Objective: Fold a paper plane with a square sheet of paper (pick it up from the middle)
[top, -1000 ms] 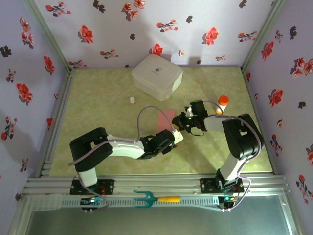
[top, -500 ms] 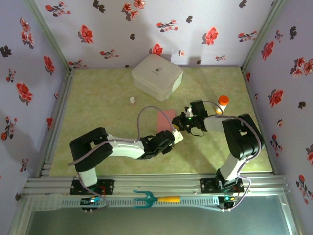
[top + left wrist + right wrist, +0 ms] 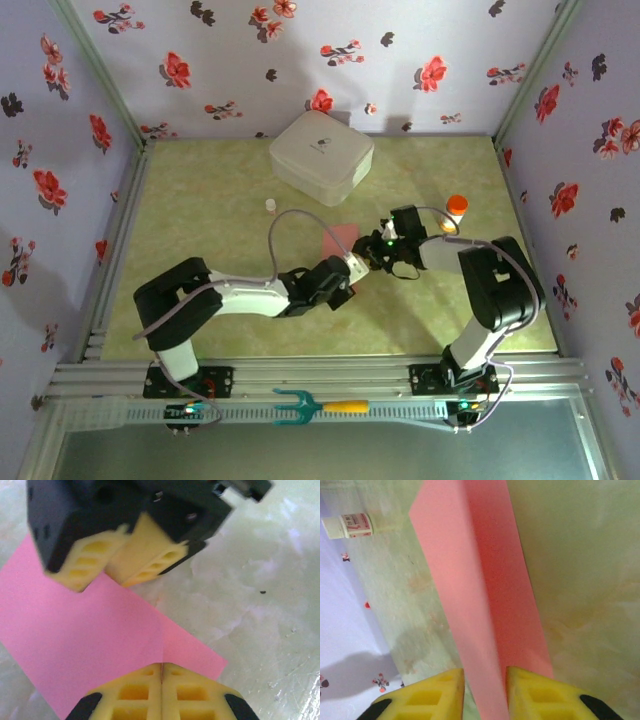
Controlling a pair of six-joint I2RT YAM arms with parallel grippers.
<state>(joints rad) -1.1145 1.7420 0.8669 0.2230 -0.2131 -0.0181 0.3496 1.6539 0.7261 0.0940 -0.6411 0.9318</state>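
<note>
Over green tabletop [image 3: 260,555] our left gripper [image 3: 161,667] pinches the square sheet of paper [image 3: 90,635], which may spring flat between our right gripper's [image 3: 485,677] parted jaws.

The top camera sits high up behind the two arms and looks down from far enough to see the whole table [image 3: 200,210], with the arm bases at the bottom of its view. The left wrist camera is very close to the table and looks out past the left gripper [image 3: 161,666] over the pink paper [image 3: 90,645], facing the right gripper [image 3: 120,555]. The right wrist camera is just as close and looks the other way along the paper, toward a small white bottle [image 3: 347,525] farther off. All three cameras see the pink paper in the middle of the table.
</note>
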